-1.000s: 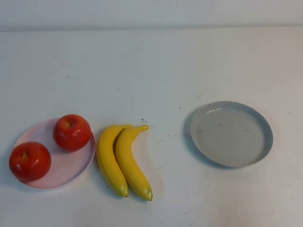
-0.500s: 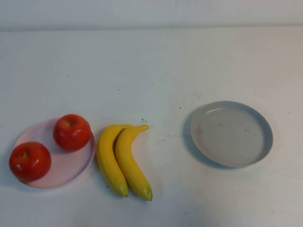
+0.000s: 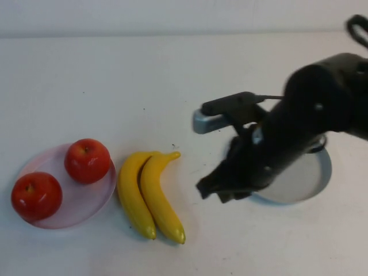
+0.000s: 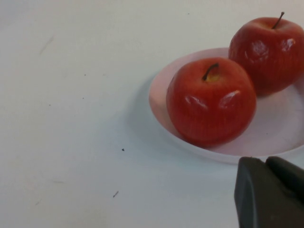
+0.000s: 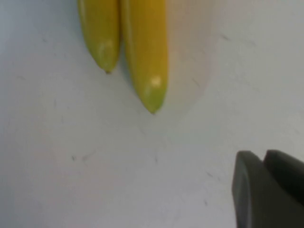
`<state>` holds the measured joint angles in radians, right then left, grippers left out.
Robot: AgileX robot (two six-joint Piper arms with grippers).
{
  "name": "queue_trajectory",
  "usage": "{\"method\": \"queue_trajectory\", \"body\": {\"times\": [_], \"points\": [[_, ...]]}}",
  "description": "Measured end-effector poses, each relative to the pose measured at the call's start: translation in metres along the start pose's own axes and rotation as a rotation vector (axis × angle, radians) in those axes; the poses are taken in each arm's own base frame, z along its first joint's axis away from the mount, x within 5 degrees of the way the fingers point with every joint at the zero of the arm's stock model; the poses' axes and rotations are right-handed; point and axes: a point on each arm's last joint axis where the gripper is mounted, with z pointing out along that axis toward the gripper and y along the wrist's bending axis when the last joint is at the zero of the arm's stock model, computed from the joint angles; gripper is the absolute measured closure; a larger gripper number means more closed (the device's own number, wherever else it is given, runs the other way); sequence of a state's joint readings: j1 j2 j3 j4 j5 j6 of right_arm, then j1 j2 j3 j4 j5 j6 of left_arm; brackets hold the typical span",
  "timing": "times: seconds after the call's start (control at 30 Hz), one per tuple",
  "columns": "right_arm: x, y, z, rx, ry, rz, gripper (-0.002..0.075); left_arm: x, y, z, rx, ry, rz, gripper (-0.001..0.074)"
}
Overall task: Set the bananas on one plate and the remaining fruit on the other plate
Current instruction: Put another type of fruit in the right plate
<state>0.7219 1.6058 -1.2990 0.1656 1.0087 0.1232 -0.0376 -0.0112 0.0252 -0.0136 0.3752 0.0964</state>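
Observation:
Two yellow bananas point(image 3: 133, 192) point(image 3: 159, 201) lie side by side on the table, just right of the pale pink plate point(image 3: 86, 202). Two red apples point(image 3: 87, 160) point(image 3: 36, 195) sit on the pink plate. The grey-blue plate point(image 3: 307, 179) is at the right, partly hidden by my right arm. My right gripper point(image 3: 219, 187) hangs shut and empty between the bananas and the grey-blue plate; in the right wrist view point(image 5: 264, 154) the banana tips point(image 5: 145, 57) lie ahead of it. My left gripper point(image 4: 266, 161) is out of the high view, shut and empty, close to the pink plate's rim point(image 4: 161, 95) and the nearer apple point(image 4: 211, 107).
The white table point(image 3: 172, 86) stretches bare behind the fruit, with a few small dark specks. My right arm point(image 3: 310, 115) reaches in from the right over the grey-blue plate.
My right arm has come into the high view from the right and now covers part of the grey-blue plate. The fruit and both plates have not moved.

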Motion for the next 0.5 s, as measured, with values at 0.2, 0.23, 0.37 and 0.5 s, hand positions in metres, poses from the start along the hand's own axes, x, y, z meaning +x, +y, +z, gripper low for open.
{"method": "queue_trajectory", "body": {"times": [0.2,0.23,0.37,0.5], "points": [[-0.049,0.033,0.046,-0.009,0.011,-0.080,0.0517,0.000,0.000,0.000,0.000,0.000,0.000,0.0733],[-0.056,0.039,0.050,-0.013,0.001,-0.091,0.0480,0.000,0.000,0.000,0.000,0.000,0.000,0.0733],[-0.082,0.050,0.075,-0.017,-0.016,-0.112,0.0365,0.000,0.000,0.000,0.000,0.000,0.000,0.0733],[-0.100,0.056,0.097,-0.018,-0.029,-0.121,0.0342,0.000,0.000,0.000,0.000,0.000,0.000,0.0733]]}}
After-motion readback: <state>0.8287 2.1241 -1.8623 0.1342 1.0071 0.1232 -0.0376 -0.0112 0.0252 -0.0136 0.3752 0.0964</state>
